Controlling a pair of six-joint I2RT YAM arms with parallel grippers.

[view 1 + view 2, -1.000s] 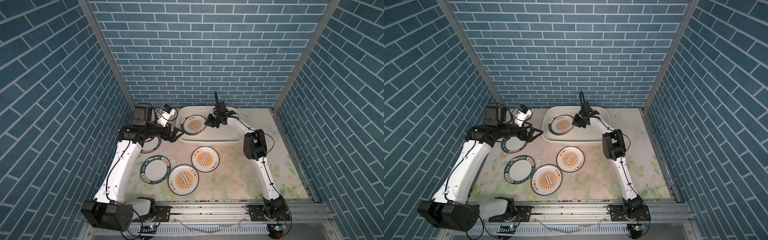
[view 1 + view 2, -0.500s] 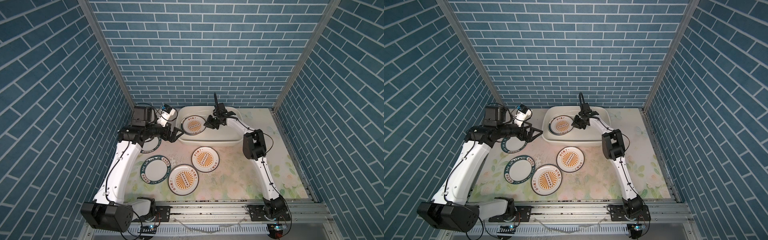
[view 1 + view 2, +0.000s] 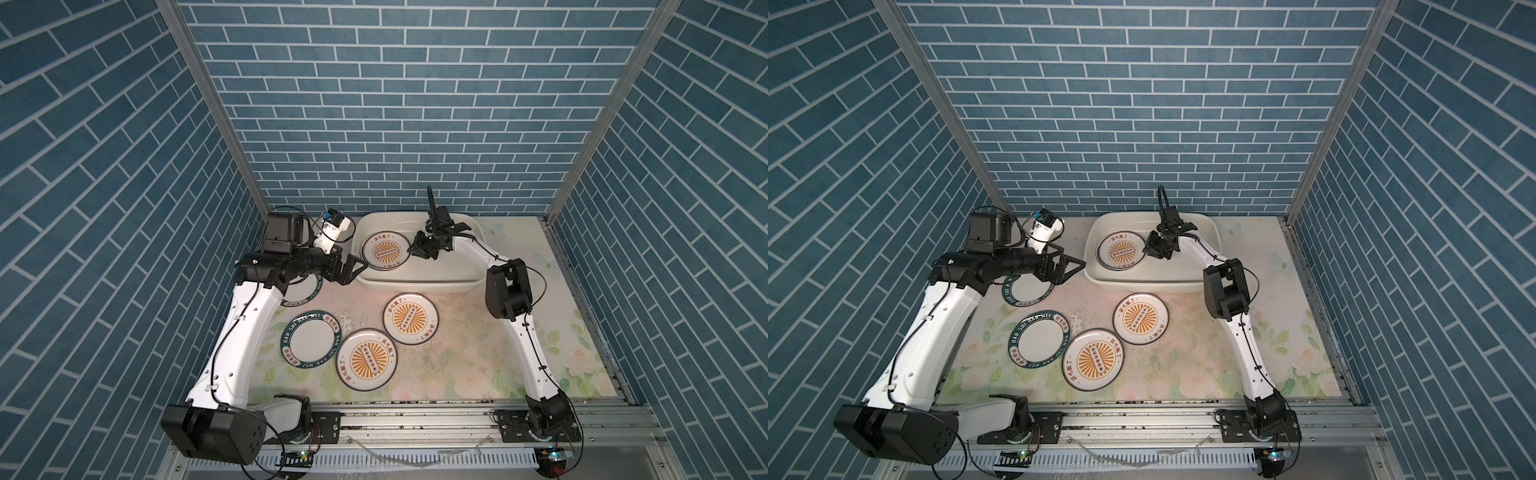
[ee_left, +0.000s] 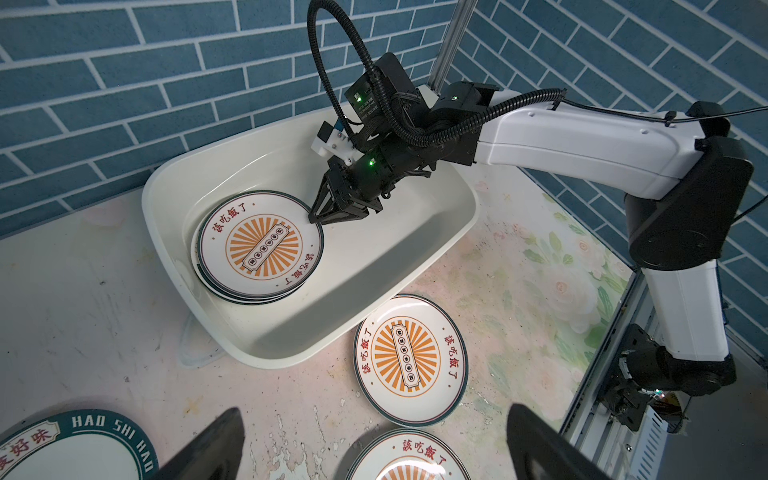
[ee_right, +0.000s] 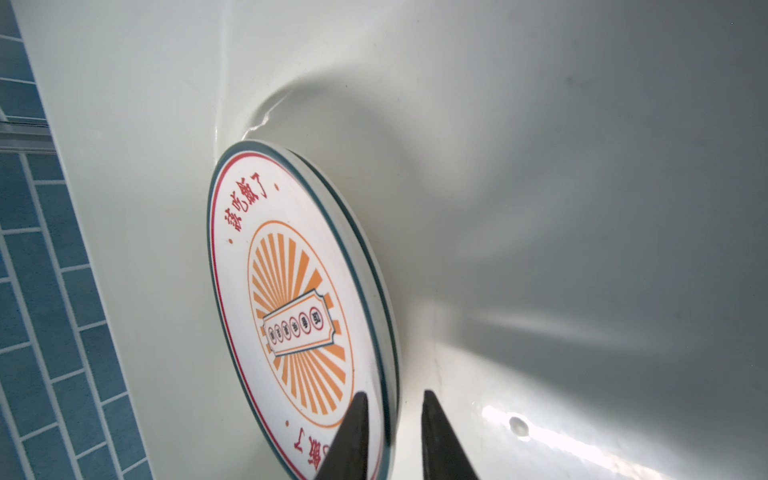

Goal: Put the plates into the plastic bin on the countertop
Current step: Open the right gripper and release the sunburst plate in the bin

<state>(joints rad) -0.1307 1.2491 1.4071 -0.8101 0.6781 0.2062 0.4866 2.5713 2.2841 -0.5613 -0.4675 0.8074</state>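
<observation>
A stack of plates topped by an orange sunburst plate (image 3: 384, 251) (image 3: 1119, 250) (image 4: 259, 245) lies in the left end of the white plastic bin (image 3: 415, 283) (image 4: 291, 353). My right gripper (image 3: 410, 250) (image 4: 312, 218) (image 5: 392, 401) is at this plate's rim (image 5: 291, 299), slightly open, its fingers straddling the rim with a gap. Two sunburst plates (image 3: 410, 318) (image 3: 367, 360) and a teal-banded plate (image 3: 311, 339) lie on the countertop (image 3: 457, 353). Another teal-banded plate (image 3: 301, 291) is partly under my left arm. My left gripper (image 3: 355, 272) (image 4: 372, 409) hangs wide open and empty by the bin's left front corner.
Blue brick walls close in the back and both sides. The bin's right half (image 3: 449, 257) holds nothing. A metal rail (image 3: 415, 419) runs along the front edge with both arm bases on it.
The right gripper's jaws have parted a little at the plate's rim in the bin. The left arm has not moved.
</observation>
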